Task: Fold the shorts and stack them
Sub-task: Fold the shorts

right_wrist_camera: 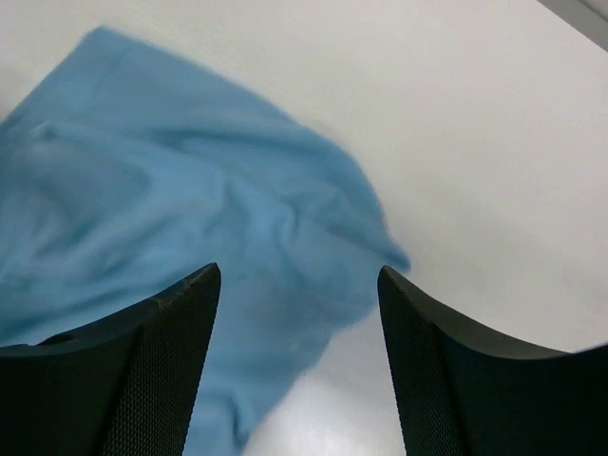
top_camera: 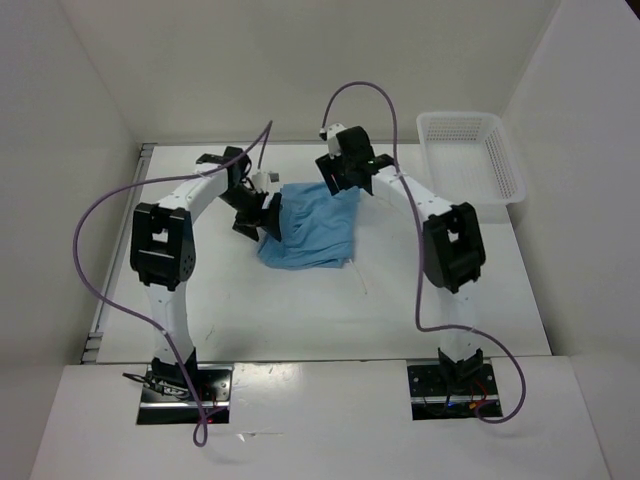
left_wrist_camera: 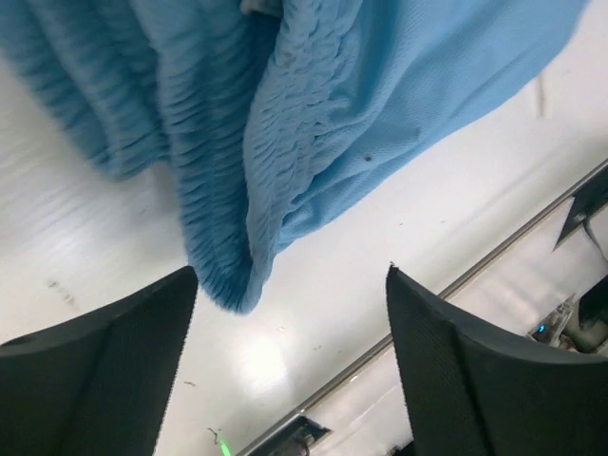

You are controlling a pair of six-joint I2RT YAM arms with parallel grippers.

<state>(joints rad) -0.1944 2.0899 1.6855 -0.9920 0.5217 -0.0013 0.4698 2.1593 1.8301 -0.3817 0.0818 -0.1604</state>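
Loosely heaped shorts (top_camera: 310, 226) on table (top_camera: 250, 310), left claw (left_wrist_camera: 291, 277) spread wide, right claw (right_wrist_camera: 297, 272) likewise, apparently empty.

Bench (top_camera: 300, 320), white: one.
Shorts (top_camera: 312, 225), light blue with a gathered waistband: one pair, in a single heap.
Basket (top_camera: 505, 172), white mesh plastic: one.
Robot arms: two, the left arm (top_camera: 165, 250) and the right arm (top_camera: 450, 245).
Tools: two, the left tool (top_camera: 255, 218) and the right tool (top_camera: 338, 182), one per arm.
Fingers, black: two per tool, four in all, a pair in the left wrist view (left_wrist_camera: 95, 380) and a pair in the right wrist view (right_wrist_camera: 104, 370).
Purple cables: two, the left cable (top_camera: 78, 240) and the right cable (top_camera: 417, 312).
Base plates: two, the left plate (top_camera: 185, 395) and the right plate (top_camera: 450, 392).
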